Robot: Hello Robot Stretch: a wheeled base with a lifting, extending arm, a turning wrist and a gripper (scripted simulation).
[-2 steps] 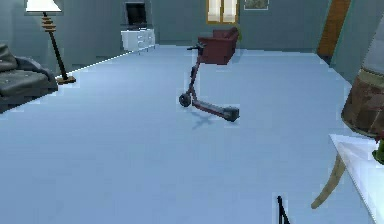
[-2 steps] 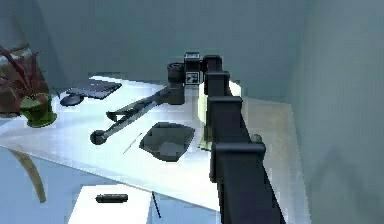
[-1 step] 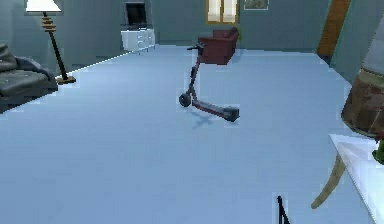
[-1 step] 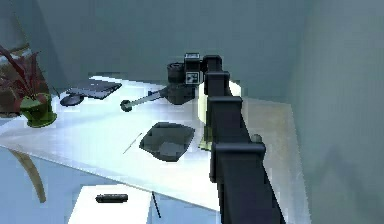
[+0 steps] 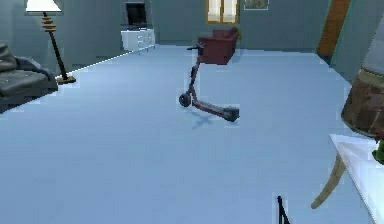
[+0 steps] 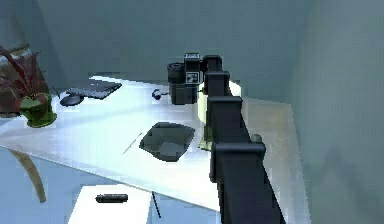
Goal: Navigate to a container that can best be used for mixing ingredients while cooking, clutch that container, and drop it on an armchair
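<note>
Arm bar stretches over the bench, its tool far beyond the grey bowl lying left of the bar, holding something or nothing I cannot tell, so lowering here would likely miss or shove the bowl.

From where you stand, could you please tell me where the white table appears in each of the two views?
Forward view: the white table sits in the lower right corner, with one curved leg showing.
Arm side view: the white table spreads across the left and middle of the picture.
Shared landmark: the green plant pot standing on it, at the forward view's right edge and at the arm side view's left.
</note>
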